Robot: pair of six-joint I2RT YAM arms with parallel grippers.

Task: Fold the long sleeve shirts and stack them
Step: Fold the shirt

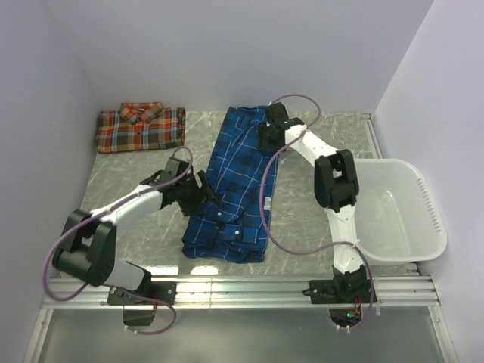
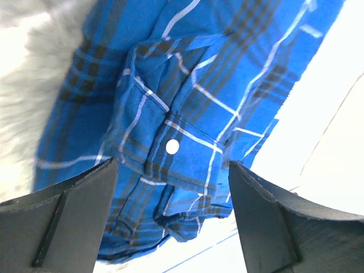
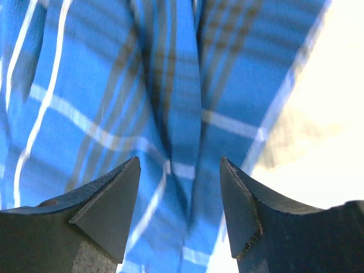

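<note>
The left gripper (image 2: 172, 166) hangs over the blue shirt (image 1: 240, 178), jaws wide apart, holding nothing; the right gripper (image 3: 180, 162) too, jaws apart, empty.

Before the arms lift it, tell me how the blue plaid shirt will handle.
The blue plaid shirt will likely flop and sag: thin cloth, creased and bunched around its white button. Probably light for its size. Its loose folded layers may slide apart if pinched at one edge.

free tabletop (image 1: 203, 130) between red-orange shirt (image 1: 141, 128) and blue shirt (image 1: 234, 181); basket (image 1: 432, 231) walls off right.
</note>
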